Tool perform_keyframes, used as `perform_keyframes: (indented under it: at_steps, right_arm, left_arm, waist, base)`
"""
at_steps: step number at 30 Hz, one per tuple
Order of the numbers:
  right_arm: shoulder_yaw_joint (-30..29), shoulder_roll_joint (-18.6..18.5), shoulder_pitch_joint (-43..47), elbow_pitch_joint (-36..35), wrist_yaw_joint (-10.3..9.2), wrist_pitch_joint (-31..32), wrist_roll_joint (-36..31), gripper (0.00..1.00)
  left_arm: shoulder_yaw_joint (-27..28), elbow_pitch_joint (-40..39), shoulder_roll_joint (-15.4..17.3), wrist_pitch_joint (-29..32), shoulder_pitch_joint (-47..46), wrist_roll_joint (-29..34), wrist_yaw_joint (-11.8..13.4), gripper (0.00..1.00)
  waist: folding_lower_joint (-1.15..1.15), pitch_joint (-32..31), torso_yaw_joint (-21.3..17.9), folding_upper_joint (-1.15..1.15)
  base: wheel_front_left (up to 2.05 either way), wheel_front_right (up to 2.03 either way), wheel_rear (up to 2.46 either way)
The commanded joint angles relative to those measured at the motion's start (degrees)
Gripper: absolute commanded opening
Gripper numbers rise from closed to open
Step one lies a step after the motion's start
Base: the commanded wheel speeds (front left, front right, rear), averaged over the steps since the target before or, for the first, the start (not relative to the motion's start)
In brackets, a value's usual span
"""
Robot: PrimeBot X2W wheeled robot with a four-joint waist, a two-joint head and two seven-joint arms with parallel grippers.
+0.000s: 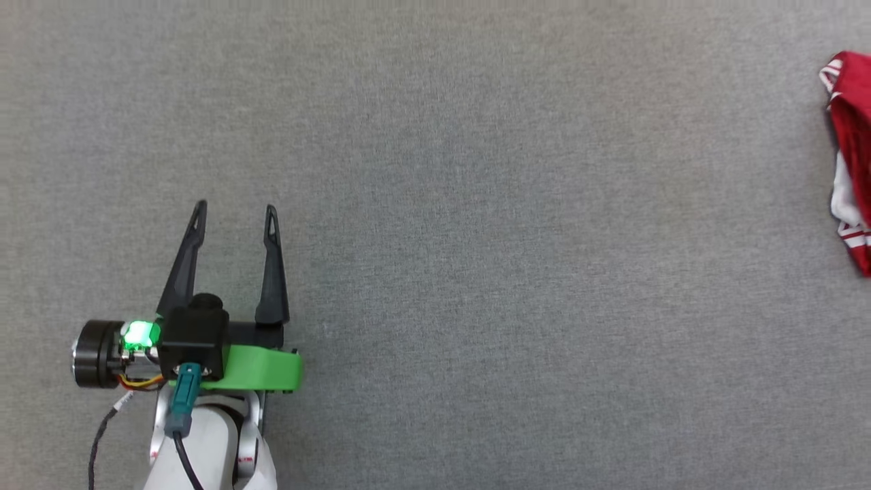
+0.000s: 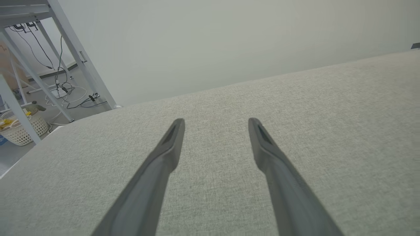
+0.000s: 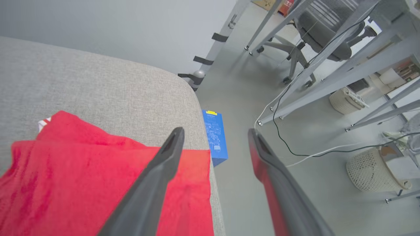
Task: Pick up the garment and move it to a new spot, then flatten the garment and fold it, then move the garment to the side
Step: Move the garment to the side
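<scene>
Two hands, left hand [image 1: 235, 211] spread wide above grey surface [image 1: 476, 204], right hand [image 3: 215, 131] spread wide over garment [image 3: 65, 170], both empty.

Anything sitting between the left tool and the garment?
Nothing visible does. Bare grey surface runs from the open left tool across to the garment, which lies at the far right edge of the head view.

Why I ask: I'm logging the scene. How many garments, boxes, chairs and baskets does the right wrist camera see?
Garment: 1
Blue box: 1
Office chair: 1
Pale baskets: 2
Total: 5
</scene>
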Motion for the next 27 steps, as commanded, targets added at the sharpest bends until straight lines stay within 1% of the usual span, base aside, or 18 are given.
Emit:
perform_keyframes:
  at_steps: [1, 3, 4, 6, 8, 10, 13, 17, 21, 27]
  right_arm:
    - [-0.9, 0.1, 0.8, -0.5, -0.05, -3.8, -1.4, 1.00]
    - [-2.3, 0.7, 0.8, -1.0, -0.05, -8.4, -3.3, 1.00]
    - [-3.1, 1.2, 0.8, -1.4, -0.05, -9.5, -4.1, 1.00]
    - [-5.0, 2.4, 0.8, -3.5, -0.05, -10.9, -6.7, 1.00]
    - [-7.8, 4.5, 1.2, -7.5, -0.05, -11.2, -9.4, 1.00]
    - [-11.6, 7.4, 2.7, -14.0, -0.05, -11.2, -11.6, 1.00]
    - [-16.2, 12.8, 7.1, -23.3, -0.05, -11.3, -14.3, 1.00]
    - [-18.2, 19.9, 13.4, -32.0, -0.05, -11.3, -16.7, 1.00]
    - [-18.3, 26.7, 19.3, -37.6, -0.05, -11.3, -19.3, 1.00]
    - [-19.3, 35.2, 28.6, -42.8, -0.05, -11.3, -21.3, 1.00]
  left_arm:
    - [0.0, 0.2, -0.4, -0.3, 1.1, -0.5, 0.4, 1.00]
    - [0.1, 0.4, -0.7, -0.3, 1.9, -0.6, 0.5, 1.00]
    - [0.2, 0.5, -0.9, -0.3, 2.3, -0.7, 0.5, 1.00]
    - [0.3, 0.8, -1.1, -0.3, 3.0, -0.9, 0.4, 1.00]
    - [0.4, 1.2, -1.3, -0.3, 3.5, -1.0, 0.3, 1.00]
    - [0.5, 1.4, -1.6, -0.3, 4.0, -1.0, 0.2, 1.00]
    - [0.8, 1.8, -1.9, -0.3, 4.8, -1.1, 0.0, 1.00]
    - [0.9, 2.4, -2.4, -0.3, 5.9, -1.3, -0.4, 1.00]
    - [1.1, 2.8, -3.0, -0.3, 6.6, -1.3, -0.9, 1.00]
    - [1.5, 3.5, -3.7, -0.3, 7.7, -1.5, -1.5, 1.00]
  waist:
    - [0.00, -4.0, 0.5, 0.00]
    - [0.00, -5.3, 0.9, 0.00]
    - [0.00, -5.9, 1.1, 0.00]
    - [0.00, -7.0, 1.5, 0.00]
    - [0.00, -8.2, 2.1, 0.00]
    - [0.00, -9.3, 2.7, 0.00]
    - [0.00, -11.1, 3.8, 0.00]
    - [0.00, -13.3, 5.2, 0.00]
    - [0.00, -15.1, 6.6, 0.00]
    - [0.00, -17.6, 8.5, 0.00]
  base:
    - [0.00, 0.00, 0.00]
    - [0.00, 0.00, 0.00]
    - [0.00, 0.00, 0.00]
    - [0.00, 0.00, 0.00]
    - [0.00, 0.00, 0.00]
    - [0.00, 0.00, 0.00]
    - [0.00, 0.00, 0.00]
    - [0.00, 0.00, 0.00]
    - [0.00, 0.00, 0.00]
    - [0.00, 0.00, 0.00]
